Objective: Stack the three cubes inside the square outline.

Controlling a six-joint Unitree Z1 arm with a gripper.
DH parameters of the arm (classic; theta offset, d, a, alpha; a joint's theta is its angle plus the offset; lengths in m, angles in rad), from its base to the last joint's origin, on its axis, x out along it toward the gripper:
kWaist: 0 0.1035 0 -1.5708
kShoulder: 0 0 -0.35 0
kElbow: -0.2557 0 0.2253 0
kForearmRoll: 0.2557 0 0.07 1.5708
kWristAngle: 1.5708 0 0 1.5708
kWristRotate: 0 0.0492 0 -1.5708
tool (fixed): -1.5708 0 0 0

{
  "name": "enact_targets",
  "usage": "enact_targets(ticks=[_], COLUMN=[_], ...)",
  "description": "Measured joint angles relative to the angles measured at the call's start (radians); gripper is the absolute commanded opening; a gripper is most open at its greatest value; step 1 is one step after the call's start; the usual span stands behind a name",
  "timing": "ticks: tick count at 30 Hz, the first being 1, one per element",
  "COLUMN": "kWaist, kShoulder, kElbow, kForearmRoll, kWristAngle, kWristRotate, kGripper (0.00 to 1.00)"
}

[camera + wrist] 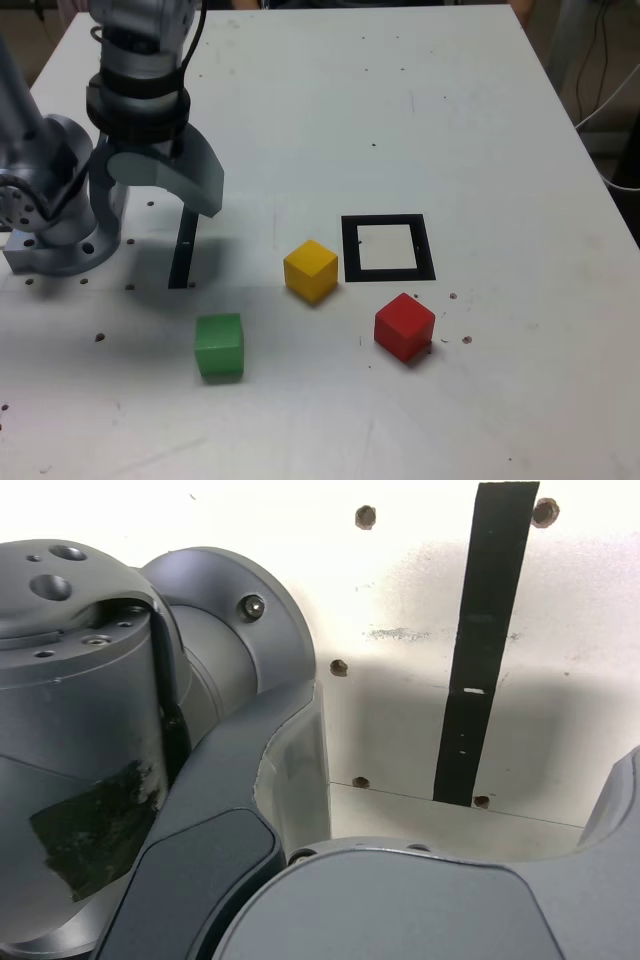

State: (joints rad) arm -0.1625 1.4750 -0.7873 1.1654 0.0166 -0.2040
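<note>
Hand (155, 215) open above tabletop (300, 420), w/ cubes (311, 271) apart.

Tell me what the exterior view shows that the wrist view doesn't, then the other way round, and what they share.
Exterior view only: the green cube, the yellow cube, the red cube and the square outline.
Wrist view only: a dark patch stuck on the arm's grey housing.
Both: the black strip, the gripper standing open, and holes in the tabletop.
</note>
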Motion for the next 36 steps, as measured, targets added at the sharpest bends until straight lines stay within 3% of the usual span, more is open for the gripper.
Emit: enact_targets(ticks=[17, 27, 36], kWaist=[0.005, -0.055, -0.155], kShoulder=[0.018, 0.041, 0.225], kElbow=[-0.035, -0.233, -0.525], kForearmRoll=[-0.015, 0.14, 0.231], kWristAngle=[-0.018, -0.019, -0.023], kWristRotate=[0.007, -0.002, -0.029], kGripper=[0.99, 0.99, 0.99])
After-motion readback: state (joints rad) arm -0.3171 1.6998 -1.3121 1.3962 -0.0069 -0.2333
